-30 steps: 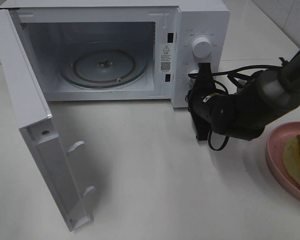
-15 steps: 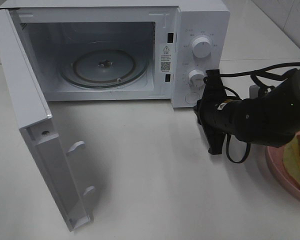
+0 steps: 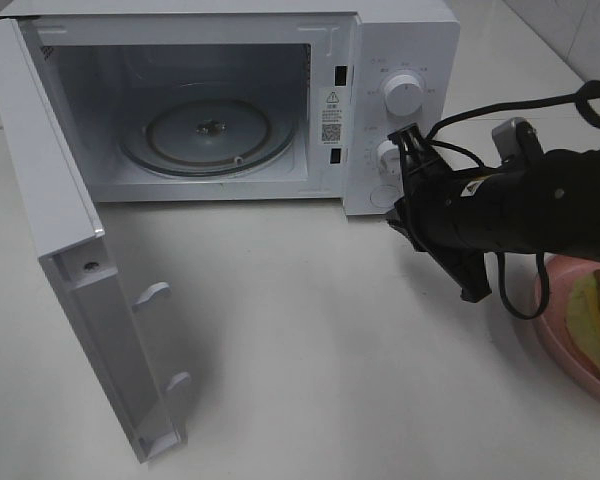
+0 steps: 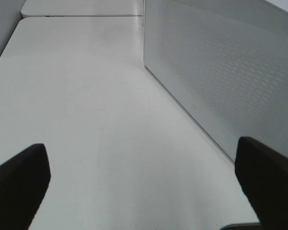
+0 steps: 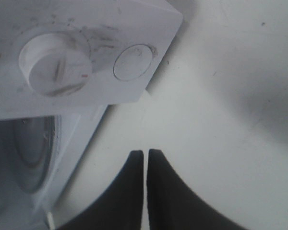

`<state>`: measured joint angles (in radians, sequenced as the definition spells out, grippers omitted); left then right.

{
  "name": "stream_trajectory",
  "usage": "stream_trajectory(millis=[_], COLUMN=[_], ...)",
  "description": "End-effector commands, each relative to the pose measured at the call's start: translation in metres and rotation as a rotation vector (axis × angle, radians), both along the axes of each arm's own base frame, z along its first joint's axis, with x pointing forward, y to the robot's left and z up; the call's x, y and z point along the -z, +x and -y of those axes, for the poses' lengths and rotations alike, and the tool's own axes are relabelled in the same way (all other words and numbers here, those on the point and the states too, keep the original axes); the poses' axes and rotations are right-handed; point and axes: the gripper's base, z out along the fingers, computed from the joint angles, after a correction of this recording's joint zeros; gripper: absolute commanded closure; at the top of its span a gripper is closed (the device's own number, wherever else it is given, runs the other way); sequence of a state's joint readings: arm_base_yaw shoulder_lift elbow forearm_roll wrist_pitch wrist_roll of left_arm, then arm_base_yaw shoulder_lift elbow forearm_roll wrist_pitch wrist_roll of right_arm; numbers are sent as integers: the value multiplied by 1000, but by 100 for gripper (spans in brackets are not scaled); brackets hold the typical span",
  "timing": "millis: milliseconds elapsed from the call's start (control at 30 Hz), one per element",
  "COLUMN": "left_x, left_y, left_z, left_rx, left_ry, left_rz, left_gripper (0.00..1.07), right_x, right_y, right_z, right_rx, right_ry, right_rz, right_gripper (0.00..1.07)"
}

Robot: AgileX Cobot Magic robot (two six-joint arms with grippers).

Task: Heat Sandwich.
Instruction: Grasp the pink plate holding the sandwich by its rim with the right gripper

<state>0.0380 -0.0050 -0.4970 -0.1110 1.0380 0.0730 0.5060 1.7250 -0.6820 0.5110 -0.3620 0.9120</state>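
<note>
Black right gripper point(image 3: 471, 291) shifted rightward, toward sandwich point(image 3: 590, 318) (jaws together)

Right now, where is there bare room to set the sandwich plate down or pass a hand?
Free: the white tabletop between the open microwave door and the pink plate, and the bare glass turntable behind that patch. Crowded: in front of the lower control knob, where the right gripper hangs close to the plate.

right arm point(image 3: 540, 210): black, bulky | cables point(image 3: 480, 108): black, looped | right gripper point(image 5: 145, 154): black tapered fingers point(image 5: 175, 196)
</note>
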Motion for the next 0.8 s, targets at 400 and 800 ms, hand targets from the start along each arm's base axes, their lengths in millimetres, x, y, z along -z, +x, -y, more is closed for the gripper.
stream_trajectory(millis=[400, 800], left_x=[1, 1], left_y=[-3, -3], left_z=[0, 0], left_rx=[8, 8], left_ry=[-5, -5], left_rz=[31, 31], left_gripper=[6, 6], right_x=[-23, -43], right_y=[-29, -25], right_z=[-7, 28], right_rx=[-939, -1312], right_ry=[-571, -527], right_rz=[26, -188], right_gripper=[97, 92])
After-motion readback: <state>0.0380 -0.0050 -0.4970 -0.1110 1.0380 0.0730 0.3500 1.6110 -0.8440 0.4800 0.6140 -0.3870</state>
